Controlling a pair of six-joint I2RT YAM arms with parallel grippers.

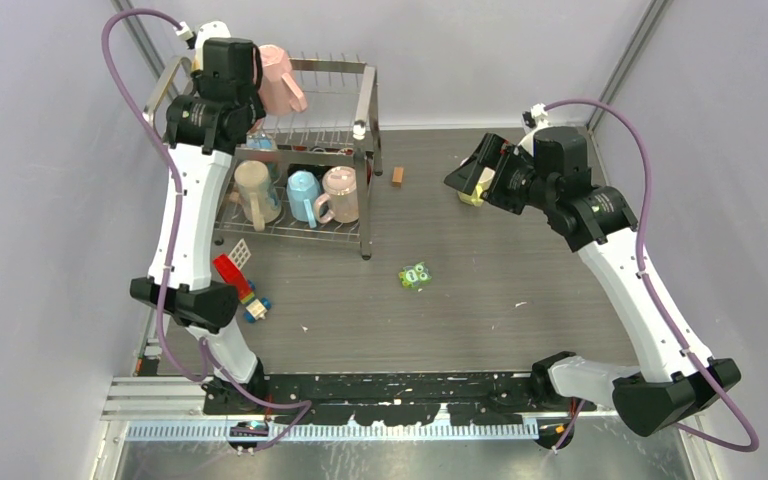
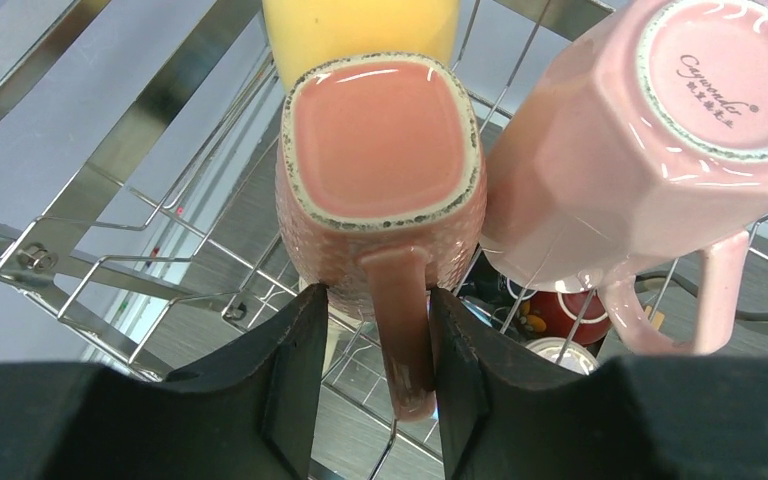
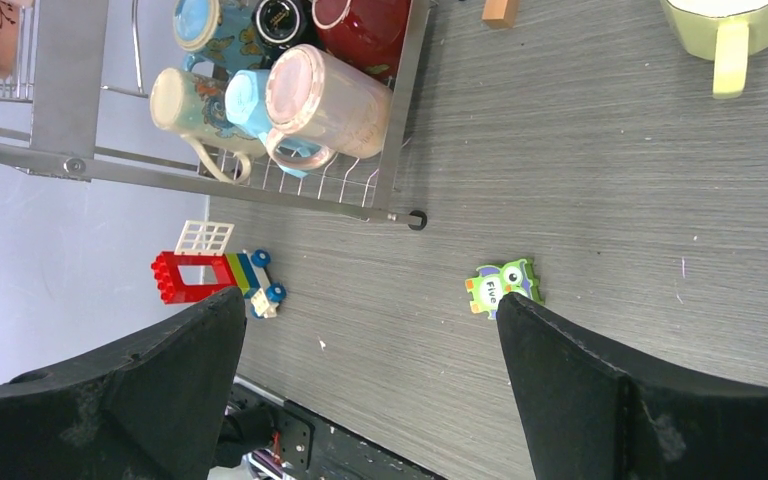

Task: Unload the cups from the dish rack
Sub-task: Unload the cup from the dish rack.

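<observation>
In the left wrist view a salmon-pink cup [image 2: 380, 130] stands upside down on the upper tier of the dish rack [image 2: 90, 180]. My left gripper [image 2: 378, 295] straddles its handle [image 2: 400, 320]: the right finger touches it and a narrow gap shows at the left finger. A pale pink cup [image 2: 640, 150] leans beside it, and a yellow cup [image 2: 360, 25] stands behind. Beige [image 1: 254, 190], light blue [image 1: 303, 192] and pink [image 1: 341, 192] cups lie on the lower tier. My right gripper [image 3: 370, 303] hangs open and empty above the table, near a lime cup [image 3: 730, 25].
Toy blocks [image 1: 235, 275] lie in front of the rack's left end. A green owl piece [image 1: 415, 275] rests mid-table and a small wooden block [image 1: 397, 176] lies by the rack's right post [image 1: 365, 100]. A red mug [image 3: 360, 25] sits in the lower tier.
</observation>
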